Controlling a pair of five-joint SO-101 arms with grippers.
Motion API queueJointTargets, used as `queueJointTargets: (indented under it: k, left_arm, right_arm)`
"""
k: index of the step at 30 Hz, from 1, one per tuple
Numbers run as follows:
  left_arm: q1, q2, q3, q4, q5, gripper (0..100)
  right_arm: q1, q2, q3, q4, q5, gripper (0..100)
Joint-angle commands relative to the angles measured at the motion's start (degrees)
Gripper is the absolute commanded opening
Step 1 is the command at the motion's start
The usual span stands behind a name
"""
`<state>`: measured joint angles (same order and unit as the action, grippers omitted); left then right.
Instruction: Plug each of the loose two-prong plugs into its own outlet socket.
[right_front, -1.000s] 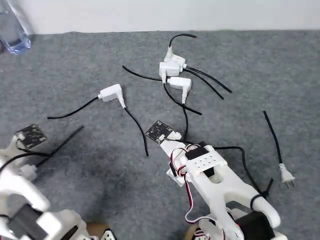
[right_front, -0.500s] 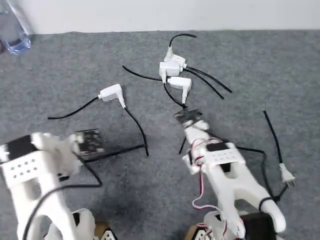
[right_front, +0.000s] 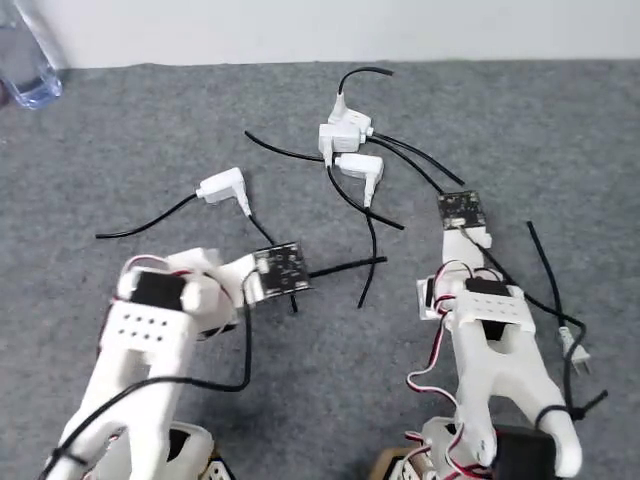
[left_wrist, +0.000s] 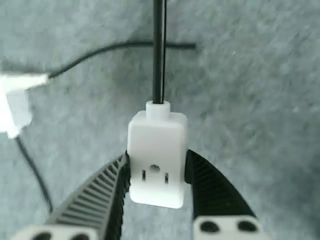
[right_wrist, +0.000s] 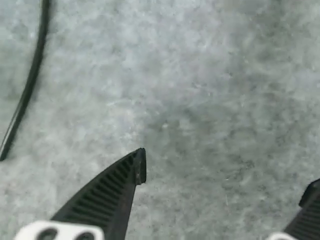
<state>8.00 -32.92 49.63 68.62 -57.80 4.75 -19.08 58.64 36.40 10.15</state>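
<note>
My left gripper (left_wrist: 156, 160) is shut on a white outlet socket (left_wrist: 157, 160); its face shows two slots and a hole, and its black cord (right_front: 345, 266) runs off to the right. In the high view this arm's wrist board (right_front: 280, 268) covers the socket. My right gripper (right_wrist: 225, 172) is open over bare carpet, its wrist board (right_front: 462, 210) right of centre. A loose two-prong plug (right_front: 572, 350) lies near the right edge. White sockets with plugs (right_front: 345, 135) cluster at the back centre, with a white plug (right_front: 358, 166) just before them. Another white plug body (right_front: 222, 186) lies left of centre.
Grey carpet (right_front: 120, 130) covers the table. Black cords (right_front: 420, 165) fan out from the back cluster, and one (right_wrist: 30, 85) runs beside my right gripper. A clear bottle (right_front: 25, 55) stands at the back left corner. A white wall edges the far side.
The left arm rose from the near left corner and carried the socket and cord rightward to the middle. The right arm swung from the centre to the right and farther back.
</note>
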Motion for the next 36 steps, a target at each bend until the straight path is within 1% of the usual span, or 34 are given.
queueJointTargets:
  k: [1, 4, 8, 12, 15, 17, 19, 21, 25, 29, 33, 36]
  left_arm:
    - [4.04, 5.63, -0.31, -3.52, 4.13, 1]
    - [7.21, 11.43, -0.22, -4.31, 5.71, 1]
    - [9.85, 16.44, -0.13, -4.22, 5.89, 1]
    - [12.48, 17.23, 2.15, -5.01, 5.89, 1]
    - [12.4, 17.23, 4.18, -8.18, 5.89, 1]
    - [12.66, 17.23, 5.23, -8.79, 6.07, 1]
    - [12.84, 17.14, 5.14, -8.97, 8.88, 2]
    - [12.92, 17.14, 5.05, -9.14, 10.64, 5]
    - [12.75, 16.62, 5.05, -9.14, 13.27, 16]
    - [12.4, 10.2, 5.49, -7.65, 14.15, 18]
    - [12.84, -0.88, 5.76, -1.32, 14.24, 18]
    - [12.84, -9.85, 9.54, 2.29, 14.24, 18]
  right_arm:
    - [0.48, -1.01, -3.34, -1.89, -0.26, 45.7]
    - [0.57, -1.01, -3.16, -2.77, -0.18, 45.7]
    - [0.92, -1.01, -3.34, -2.86, -0.09, 45.7]
    - [2.15, -1.01, -3.43, -2.86, -0.26, 45.7]
    - [3.03, -1.01, -3.52, -3.38, -0.35, 45.7]
    - [3.03, -1.01, -3.52, -3.47, -0.35, 45.7]
    - [3.03, -1.01, -3.52, -3.56, -0.26, 45.7]
    - [2.86, -1.01, -3.52, -3.56, -0.18, 45.7]
    - [2.68, -1.01, -3.52, -3.65, 0.0, 45.7]
    - [2.59, -0.92, -3.52, -3.65, 0.0, 45.7]
    - [2.51, -0.92, -3.52, -3.65, 0.0, 45.7]
    - [2.51, -0.92, -3.52, -3.65, 0.0, 45.7]
